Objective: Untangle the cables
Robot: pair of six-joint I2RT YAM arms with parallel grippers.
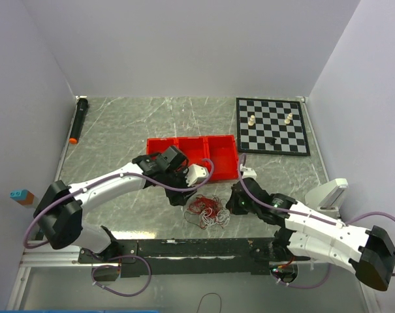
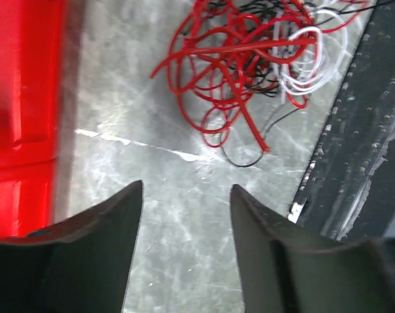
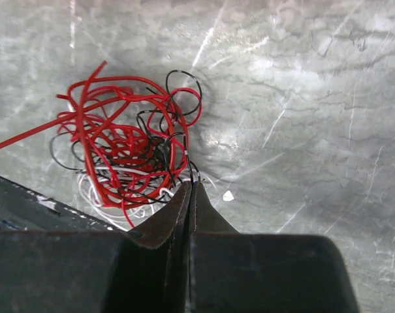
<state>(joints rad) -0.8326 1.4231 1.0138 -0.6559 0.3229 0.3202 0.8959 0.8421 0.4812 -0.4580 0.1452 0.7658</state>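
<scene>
Right gripper: nearest its wrist camera, the dark jaws are pressed together to a point. Whether a strand is nipped between them is too fine to tell.
Tangle of hair-thin red, white and black cables: touches the right gripper's tip and spreads ahead and to its left on the grey marbled table. The rim looks like a sensible place to pinch, since the loops are looser there.
Left gripper: jaws wide apart with nothing between them, over bare table. It is probably placed to take a second strand so the arms can pull apart.
Cables from the left gripper: ahead and to its right, clear of the fingers. A red end and a black loop jut nearest.
Red plastic compartment tray: just left of the left gripper.
Black speckled rail: to its right, near the white loops.
Black-and-white chessboard: well beyond both grippers.
</scene>
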